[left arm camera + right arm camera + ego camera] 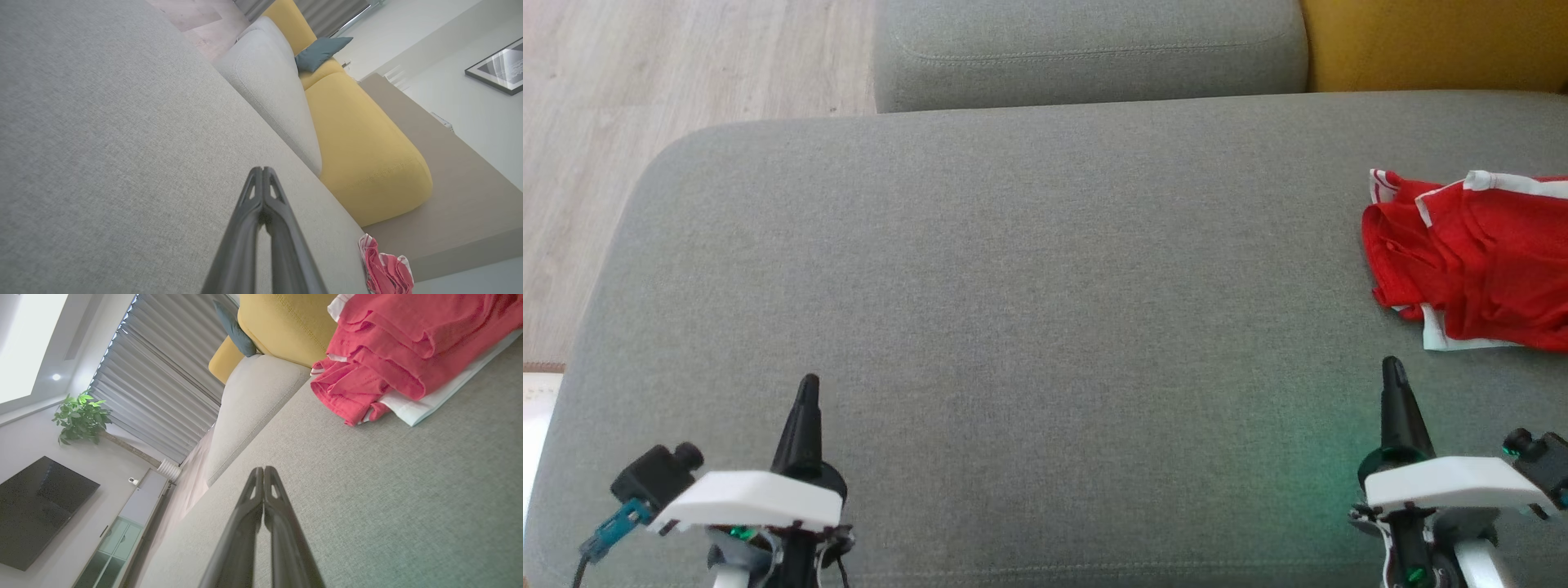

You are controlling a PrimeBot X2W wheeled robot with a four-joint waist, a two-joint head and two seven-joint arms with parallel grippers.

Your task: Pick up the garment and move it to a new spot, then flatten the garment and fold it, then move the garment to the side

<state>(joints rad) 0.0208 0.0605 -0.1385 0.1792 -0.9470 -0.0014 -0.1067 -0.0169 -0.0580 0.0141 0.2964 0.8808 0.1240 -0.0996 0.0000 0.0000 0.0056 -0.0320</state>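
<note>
The garment [1478, 261] is red with white trim and lies bunched in folds at the right edge of the grey sofa seat [1029, 310]. In the right wrist view the garment [400, 351] fills the upper right, and in the left wrist view the garment [386, 269] is a small red heap at the lower right. My right gripper [1393, 369] hovers just in front of the garment, shut and holding nothing; its tips [263, 470] meet. My left gripper [808, 385] is at the lower left over bare seat, far from the garment, shut and holding nothing, tips [261, 170] pressed together.
A grey back cushion [1086, 49] runs along the far side of the seat, with a yellow cushion [1429, 41] to its right. Wooden floor [645, 90] lies beyond the seat's left edge. A white rug corner [538, 416] shows at the left.
</note>
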